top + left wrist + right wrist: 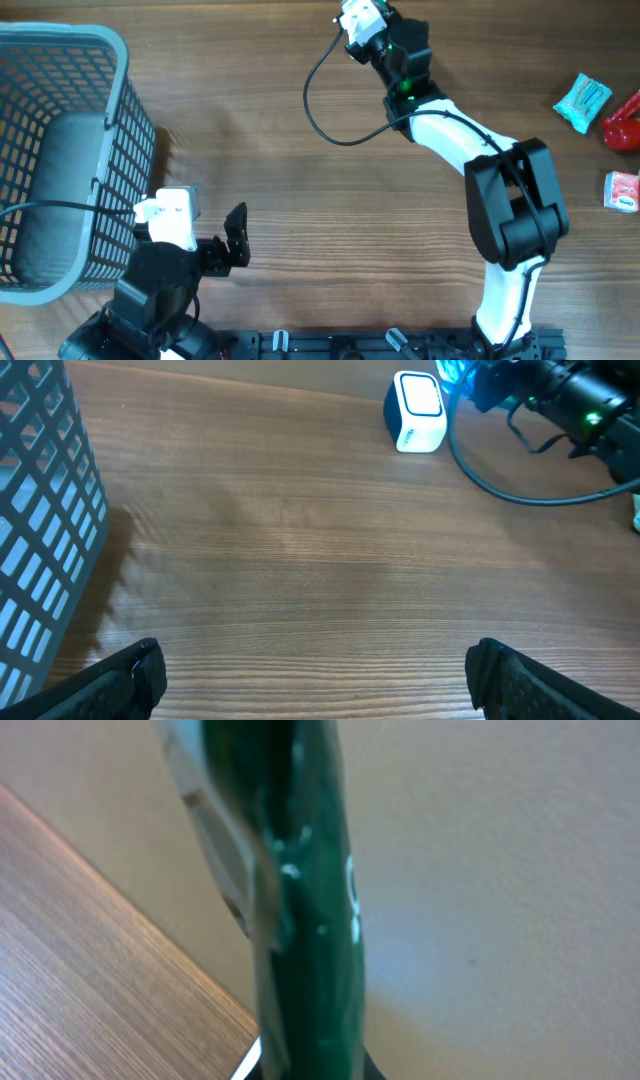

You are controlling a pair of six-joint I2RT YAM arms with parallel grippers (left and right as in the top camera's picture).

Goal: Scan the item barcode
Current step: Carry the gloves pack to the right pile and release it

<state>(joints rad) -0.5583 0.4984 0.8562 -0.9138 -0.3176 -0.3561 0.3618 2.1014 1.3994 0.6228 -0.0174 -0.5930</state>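
standing upright and filling the right wrist view, the green packet (300, 900) is pinched at its lower end by the right hand (482, 388), whose fingers are pressed together on it. from the left wrist view this hand holds the packet just beside the white scanner (415, 410), on the scanner's right, with only a teal glint of the packet showing there. the scanner sits on the wooden worktop (300, 540) near its far edge. a black cable (520, 492) loops across the wood near the scanner's right side. well apart from the scanner, on the near side, the left hand (318, 685) hovers spread wide with nothing between its fingers. far to the scanner's left stands a grey basket (100, 60). beyond the right arm from the scanner lie a teal packet (582, 100), a red item (625, 128) and a white packet (622, 190).
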